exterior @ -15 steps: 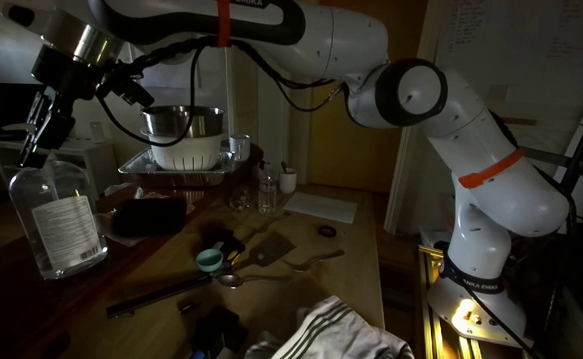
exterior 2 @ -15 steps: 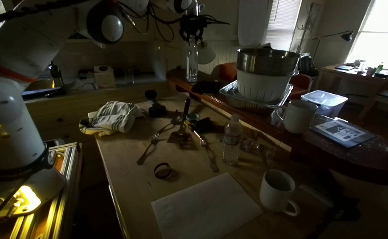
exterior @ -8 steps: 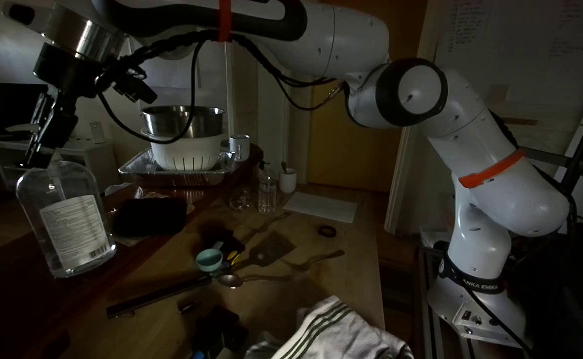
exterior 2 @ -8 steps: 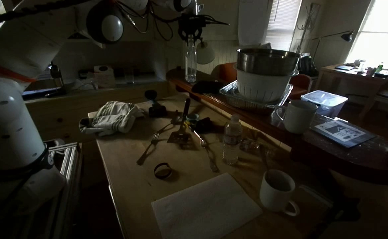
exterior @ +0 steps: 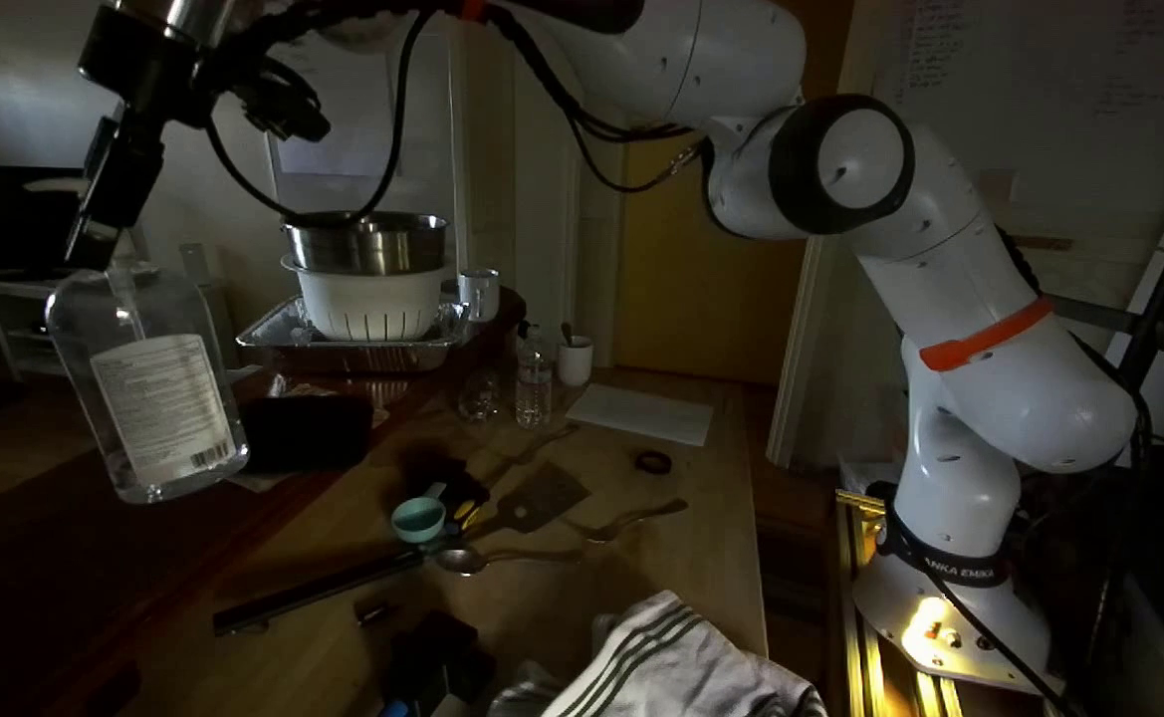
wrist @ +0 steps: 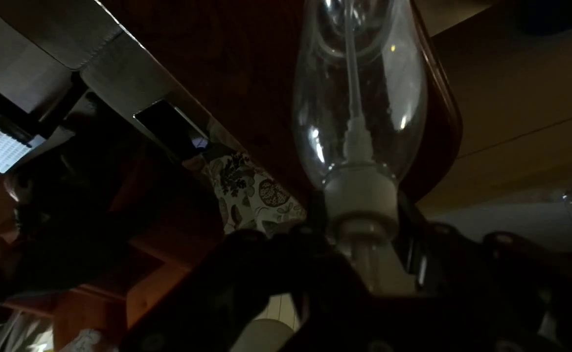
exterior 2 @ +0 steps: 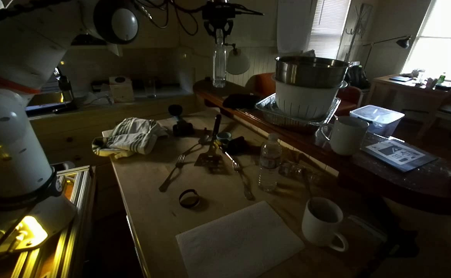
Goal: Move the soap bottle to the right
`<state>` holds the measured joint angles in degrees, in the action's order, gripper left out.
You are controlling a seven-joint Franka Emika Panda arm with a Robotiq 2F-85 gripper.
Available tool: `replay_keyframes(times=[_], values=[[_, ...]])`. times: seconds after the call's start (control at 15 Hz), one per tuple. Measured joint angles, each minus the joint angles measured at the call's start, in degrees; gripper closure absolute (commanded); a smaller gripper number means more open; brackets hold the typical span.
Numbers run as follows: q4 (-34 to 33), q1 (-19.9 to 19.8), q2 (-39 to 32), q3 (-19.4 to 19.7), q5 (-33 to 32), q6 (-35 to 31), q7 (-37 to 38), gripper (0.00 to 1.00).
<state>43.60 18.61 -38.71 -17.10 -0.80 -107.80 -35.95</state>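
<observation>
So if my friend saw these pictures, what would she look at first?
Probably the big white robot arm stretching across the top of an exterior view. Then the clear soap bottle at the left there, its pump top in the gripper. The bright yellow glow low on the arm, at the right, would likely come next.

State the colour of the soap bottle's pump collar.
The pump collar looks off-white in dim light, clearest in the wrist view.

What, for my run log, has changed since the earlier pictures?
The clear plastic soap bottle with a whitish label has risen in both exterior views, the black pincer now holding its top; the bottle is newly gripped. The striped white cloth and clear plastic water bottle stayed put.
</observation>
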Motion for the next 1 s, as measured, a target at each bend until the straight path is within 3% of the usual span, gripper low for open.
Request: replay_keyframes(times=[0.33,1.0], values=[[4.99,1.12,10.34,1.75,-2.91,0.04,13.74,0.89],[31.27,1.70,34.19,4.59,-10.32,0.72,44.40,0.89]])
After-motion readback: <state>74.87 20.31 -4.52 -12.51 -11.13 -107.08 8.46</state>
